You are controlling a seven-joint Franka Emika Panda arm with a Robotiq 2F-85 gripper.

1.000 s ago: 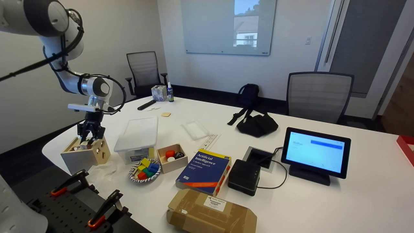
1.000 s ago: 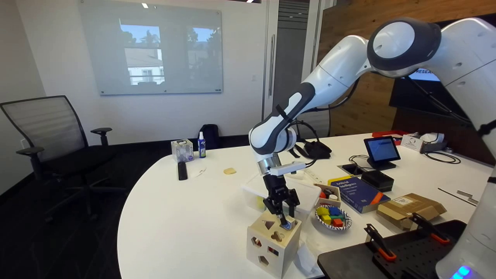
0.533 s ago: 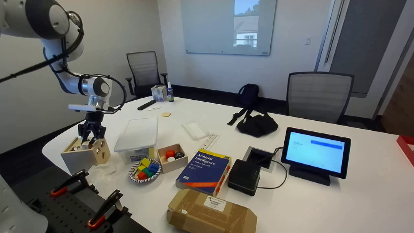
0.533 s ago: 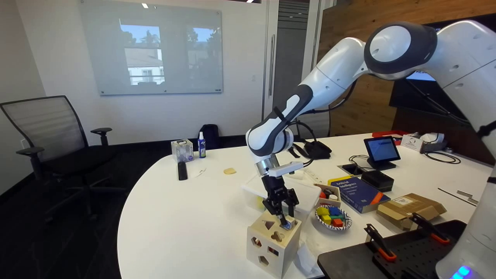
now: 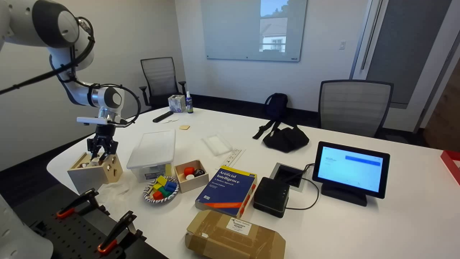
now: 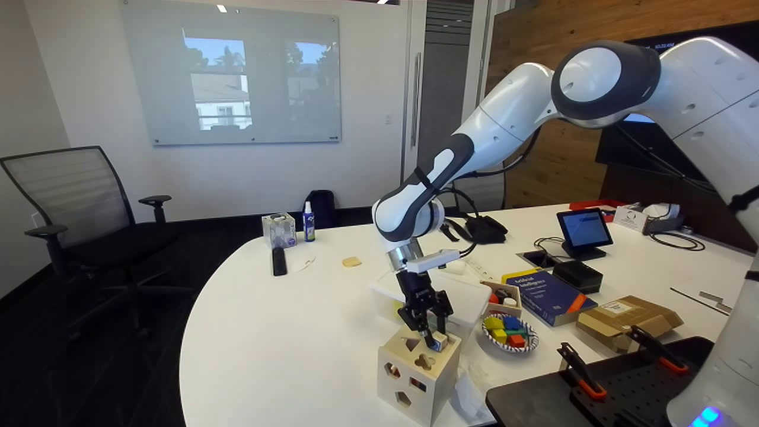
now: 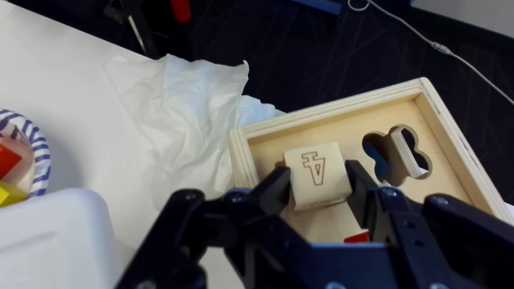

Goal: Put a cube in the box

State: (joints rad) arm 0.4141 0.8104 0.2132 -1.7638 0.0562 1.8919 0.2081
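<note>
Pincer [image 7: 318, 170], black: fingers against opposite sides of a pale wooden cube [image 7: 318, 176] marked with a 4, holding it at a tilt.
Cube: over the recessed top of a light-wood box [image 7: 337, 106] with shaped cut-outs, within its raised rim, apparently not yet through; the opening beneath is hidden.
Likely faults: a tilted corner catching the hole's edge; early release, leaving the cube lying on top; hard pressing, shifting the box, if nothing fastens it.
Just beside the box: crumpled white sheet [image 7: 188, 116]; translucent white plastic tub [image 5: 152, 149].
Carrying surface: round-ended white table [image 6: 267, 344]. Farther along it: blue-and-white striped round bowl [image 5: 163, 200] of coloured blocks [image 5: 170, 186]; blue-covered thick book [image 5: 224, 189]; black-framed screen [image 5: 352, 169].
Room beyond: black-framed mesh chair [image 5: 354, 108]; pale wall [image 5: 323, 54] bearing a glass board [image 5: 233, 28].
</note>
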